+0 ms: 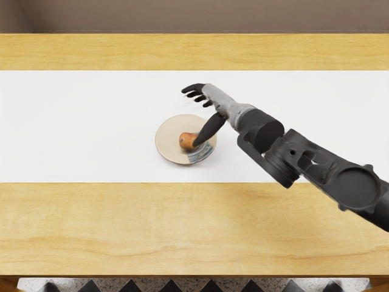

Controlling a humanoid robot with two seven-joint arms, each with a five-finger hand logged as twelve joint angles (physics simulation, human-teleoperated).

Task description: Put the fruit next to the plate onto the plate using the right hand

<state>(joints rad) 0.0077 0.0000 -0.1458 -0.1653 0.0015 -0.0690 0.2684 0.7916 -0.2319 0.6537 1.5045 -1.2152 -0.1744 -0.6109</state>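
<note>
we are noting the fruit [187, 140] lying on the plate [167, 143] at the middle of the table [91, 219], the right hand [213, 102] hovering, fingers [194, 90] spread, gripping nothing; we are judging it light, firm, smooth, best pinched across its belly.

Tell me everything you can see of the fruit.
The fruit is small, orange-brown and roughly pear-shaped, with smooth, slightly glossy skin. It appears to lie on its side on the tan plate, right of the plate's centre and inside the rim. The right hand is above it, fingers spread. Its dark thumb points down and overlaps the fruit's right end, but whether it touches the fruit cannot be told.
</note>
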